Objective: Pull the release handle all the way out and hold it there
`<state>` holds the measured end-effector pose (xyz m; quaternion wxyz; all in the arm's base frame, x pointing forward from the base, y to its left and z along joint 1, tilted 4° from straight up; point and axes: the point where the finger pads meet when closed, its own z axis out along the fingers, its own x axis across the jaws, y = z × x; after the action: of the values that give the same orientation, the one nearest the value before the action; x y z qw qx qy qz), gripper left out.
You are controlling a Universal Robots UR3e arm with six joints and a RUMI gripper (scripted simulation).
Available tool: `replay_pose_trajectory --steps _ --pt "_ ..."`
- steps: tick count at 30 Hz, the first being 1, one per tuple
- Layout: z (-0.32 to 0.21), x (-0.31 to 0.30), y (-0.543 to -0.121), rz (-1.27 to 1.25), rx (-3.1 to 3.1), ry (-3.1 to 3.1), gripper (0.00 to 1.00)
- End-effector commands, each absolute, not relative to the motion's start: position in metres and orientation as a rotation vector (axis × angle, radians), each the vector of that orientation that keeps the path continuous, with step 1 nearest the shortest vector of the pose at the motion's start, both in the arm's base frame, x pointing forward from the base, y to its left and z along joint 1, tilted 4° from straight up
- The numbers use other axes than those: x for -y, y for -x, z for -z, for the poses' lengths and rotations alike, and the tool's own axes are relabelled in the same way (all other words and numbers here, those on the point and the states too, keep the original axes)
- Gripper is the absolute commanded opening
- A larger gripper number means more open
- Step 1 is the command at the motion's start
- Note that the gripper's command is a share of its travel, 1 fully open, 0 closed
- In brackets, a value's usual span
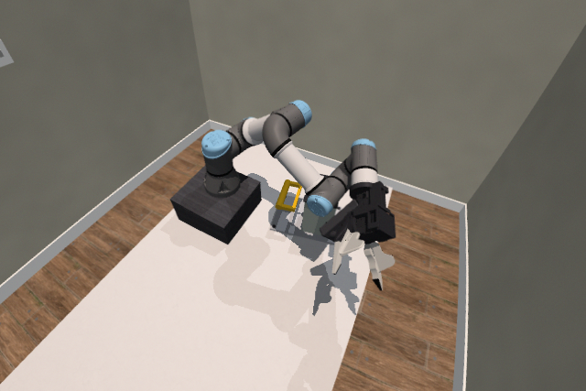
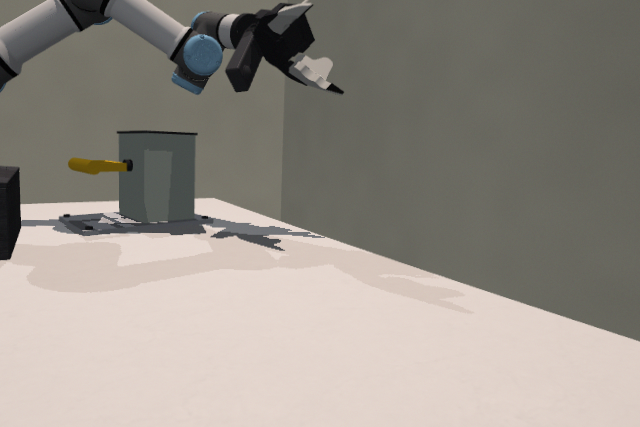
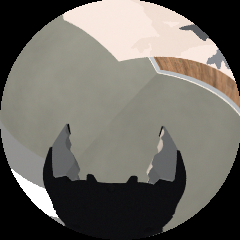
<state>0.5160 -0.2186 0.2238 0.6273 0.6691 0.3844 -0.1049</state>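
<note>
The release handle (image 1: 285, 194) is a yellow rectangular loop. It sticks out sideways from a grey box housing (image 2: 157, 176) on the white table; in the exterior view the handle (image 2: 98, 165) points left from the box. My gripper (image 1: 357, 266) is open and empty. It hangs in the air well above and to the right of the housing, far from the handle. In the exterior view the gripper (image 2: 315, 45) points away from the box towards the wall. The wrist view shows both fingers spread wide, with only the wall and floor behind them.
The arm's black base block (image 1: 216, 205) stands on the table to the left of the handle. Grey walls close in behind and to the right. The table's edge and the wooden floor (image 1: 406, 310) lie below the gripper.
</note>
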Motion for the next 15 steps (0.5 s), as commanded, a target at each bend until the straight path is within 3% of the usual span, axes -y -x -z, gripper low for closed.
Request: replay_pose_trajectory --steps 1,15 --pt "-0.227 0.217 -0.517 0.255 -0.922 -1.525 1.0" --pt "-0.236 0.204 -0.518 0.371 -1.237 -1.44 1.0"
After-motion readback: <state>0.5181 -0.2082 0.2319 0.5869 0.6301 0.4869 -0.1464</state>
